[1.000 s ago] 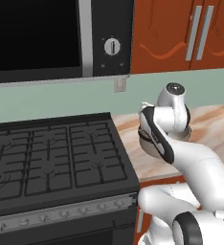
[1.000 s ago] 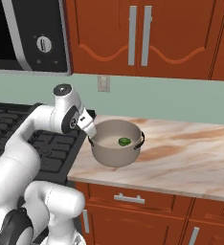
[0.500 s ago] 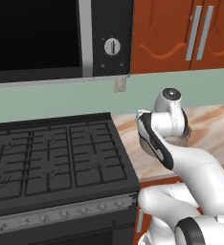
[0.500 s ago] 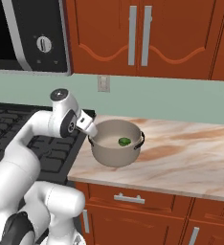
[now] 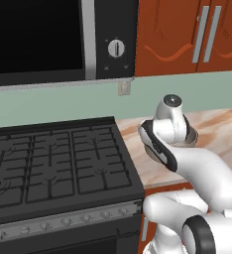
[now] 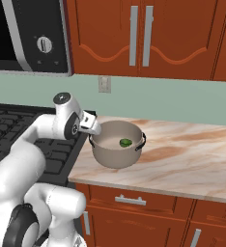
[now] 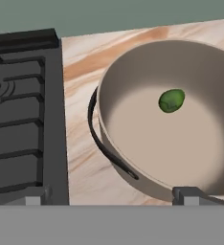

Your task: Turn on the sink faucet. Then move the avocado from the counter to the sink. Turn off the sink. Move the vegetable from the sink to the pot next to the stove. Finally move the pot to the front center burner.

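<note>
Two steps remain: grasping the handle, then lifting the pot [image 6: 116, 149] to the burner. Gripper [image 6: 91, 124], jaws spread wide and empty, has dropped closer to the pot's near handle [image 7: 106, 146] over the last second. Avocado [image 6: 125, 143] lies inside the pot, on the counter [image 6: 192, 164] beside the stove [image 5: 53, 163].

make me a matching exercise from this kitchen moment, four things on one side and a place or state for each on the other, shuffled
Things:
1. avocado
2. pot
3. stove
4. gripper

Places or states:
A. jaws open, by the pot's near handle
B. on the counter beside the stove
C. lying inside the pot
D. burners bare, grates dark

Pairs: 1-C, 2-B, 3-D, 4-A
</note>
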